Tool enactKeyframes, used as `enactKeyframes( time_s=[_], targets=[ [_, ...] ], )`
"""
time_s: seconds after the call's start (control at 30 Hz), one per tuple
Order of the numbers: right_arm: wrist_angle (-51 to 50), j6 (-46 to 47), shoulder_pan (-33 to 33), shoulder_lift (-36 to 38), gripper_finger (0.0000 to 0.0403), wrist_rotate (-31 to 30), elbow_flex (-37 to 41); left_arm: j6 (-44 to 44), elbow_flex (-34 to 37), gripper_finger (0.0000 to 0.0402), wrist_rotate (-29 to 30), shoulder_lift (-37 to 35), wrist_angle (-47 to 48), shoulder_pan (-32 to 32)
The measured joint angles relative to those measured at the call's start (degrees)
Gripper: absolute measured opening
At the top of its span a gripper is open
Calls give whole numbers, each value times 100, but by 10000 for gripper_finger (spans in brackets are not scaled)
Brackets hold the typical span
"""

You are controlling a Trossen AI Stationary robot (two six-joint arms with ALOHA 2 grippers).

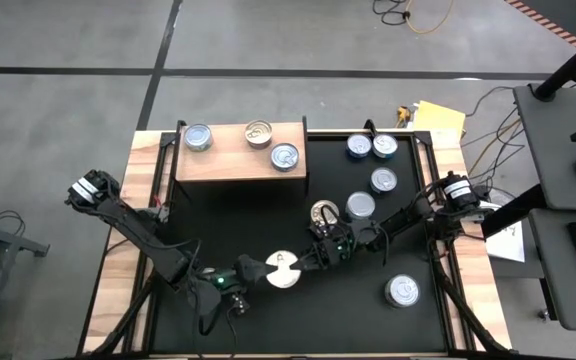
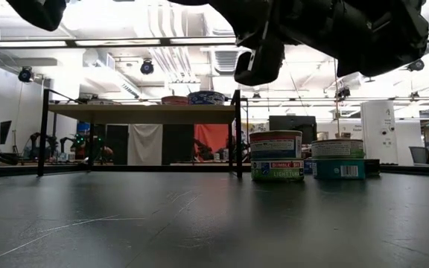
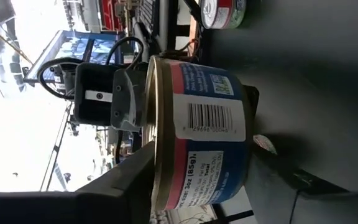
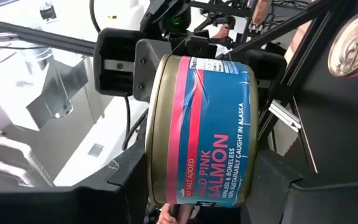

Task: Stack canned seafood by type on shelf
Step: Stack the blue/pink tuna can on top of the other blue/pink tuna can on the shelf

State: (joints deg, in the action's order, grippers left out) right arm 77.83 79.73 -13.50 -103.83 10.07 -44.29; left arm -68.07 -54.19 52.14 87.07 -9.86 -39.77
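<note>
Above the black table point(image 1: 268, 215), low centre in the high view, both the left gripper point(image 1: 253, 272) and right gripper point(image 1: 310, 262), part-open, clasp one pink salmon can point(image 1: 282, 269).

The blue-and-pink-labelled round metal tin point(image 4: 207, 127) is showing "NO SALT ADDED", "PINK SALMON" and "SKINLESS & BONELESS", while a green-banded tin point(image 2: 277, 156) is displaying "LIGHT TUNA".

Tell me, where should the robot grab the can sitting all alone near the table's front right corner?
Grab the lone can by its round side wall, one finger on each side, coming straight down from above. It stands upright with its flat lid facing up, it looks short, and no other can sits close, so the fingers should have room to slip down around it.
</note>
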Motion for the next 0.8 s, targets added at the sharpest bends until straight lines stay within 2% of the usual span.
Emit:
enactKeyframes(
  time_s=[0.07,0.23,0.33,0.53,0.8],
  targets=[
    [-23,-134,-2,0,211,-48,-3,67,0,184,-2,0,-25,2],
    [-89,-435,13,0,300,-171,-26,554,0,178,-35,2,-138,17],
    [-108,-512,9,0,330,-164,-28,733,0,178,-34,2,-157,13],
    [-140,-575,15,11,345,-170,-33,1267,0,178,423,-1,-123,7],
    [-220,-587,15,15,333,-117,-35,1676,78,178,462,-28,-111,2]
  ],
)
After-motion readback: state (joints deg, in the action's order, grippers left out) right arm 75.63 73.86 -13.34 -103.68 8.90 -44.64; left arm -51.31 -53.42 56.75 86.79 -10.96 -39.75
